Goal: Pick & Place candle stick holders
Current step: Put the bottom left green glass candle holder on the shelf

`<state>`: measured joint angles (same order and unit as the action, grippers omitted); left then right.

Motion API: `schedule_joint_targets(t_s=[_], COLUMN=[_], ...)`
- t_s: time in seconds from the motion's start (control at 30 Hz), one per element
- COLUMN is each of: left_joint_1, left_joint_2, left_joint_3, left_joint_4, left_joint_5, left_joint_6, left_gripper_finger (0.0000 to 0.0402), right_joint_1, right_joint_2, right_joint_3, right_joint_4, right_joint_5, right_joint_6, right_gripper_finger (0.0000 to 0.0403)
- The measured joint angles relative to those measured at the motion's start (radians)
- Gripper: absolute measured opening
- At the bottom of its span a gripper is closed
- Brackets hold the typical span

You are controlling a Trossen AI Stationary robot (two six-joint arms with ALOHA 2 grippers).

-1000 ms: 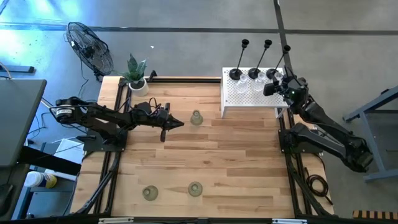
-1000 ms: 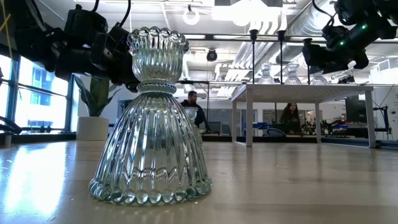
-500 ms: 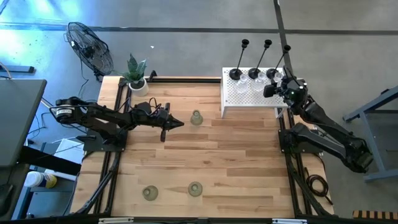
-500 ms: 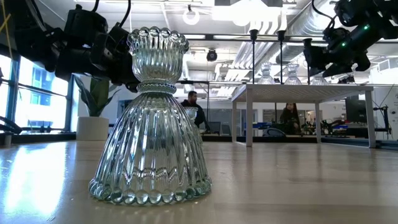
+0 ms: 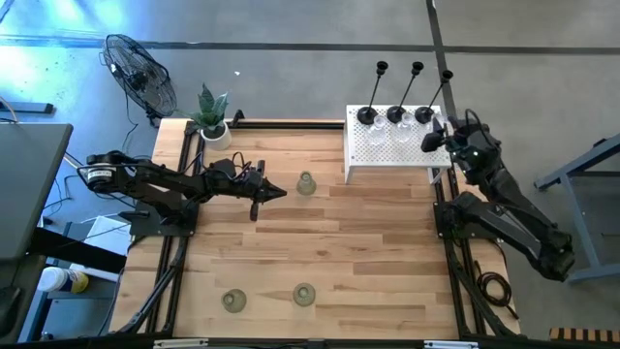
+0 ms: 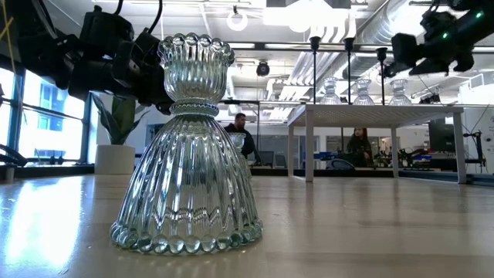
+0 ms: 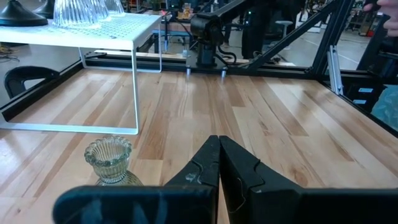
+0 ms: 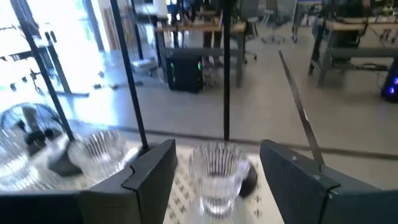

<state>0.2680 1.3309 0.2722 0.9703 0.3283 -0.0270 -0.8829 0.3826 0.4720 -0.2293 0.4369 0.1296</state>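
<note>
R gripper [image 8: 214,180] hovers over the far-right white perforated metal box [image 5: 387,145], fingers spread wide either side of a squat clear ribbed-glass holder [image 8: 217,174] standing on the box, not touching it. Three black thin-stemmed round-base holders [image 5: 395,92] line the box's far edge. L gripper [image 7: 219,163] mid-table, fingers pressed together, empty, just beside a pale-green ribbed-glass holder [image 7: 111,160]. Two more pale-green holders [image 5: 268,297] at near edge.

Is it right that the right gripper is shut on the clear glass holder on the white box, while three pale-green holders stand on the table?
Not quite. The right gripper is open, its fingers apart on either side of the clear glass holder without gripping it, as the right wrist view shows. The rest stands.
</note>
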Motion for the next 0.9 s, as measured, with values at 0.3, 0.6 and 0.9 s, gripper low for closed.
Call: schedule_joint_targets(t_s=[0.3, 0.6, 0.9], left_joint_1=[0.000, 0.000, 0.000], left_joint_2=[0.000, -0.001, 0.000], left_joint_3=[0.000, 0.000, 0.000], left_joint_4=[0.000, -0.028, -0.031], left_joint_5=[0.000, -0.040, -0.051], left_joint_6=[0.020, 0.020, 0.022], left_gripper_finger=[0.0000, 0.0000, 0.0000], right_joint_1=[0.000, 0.019, 0.196], right_joint_2=[-0.018, -0.018, -0.012], right_joint_3=[0.067, 0.159, 0.205], right_joint_4=[-0.030, -0.134, -0.155], right_joint_5=[-0.069, -0.118, -0.215], right_joint_6=[-0.030, -0.046, -0.059], right_gripper_finger=[0.0196, 0.0082, 0.0010])
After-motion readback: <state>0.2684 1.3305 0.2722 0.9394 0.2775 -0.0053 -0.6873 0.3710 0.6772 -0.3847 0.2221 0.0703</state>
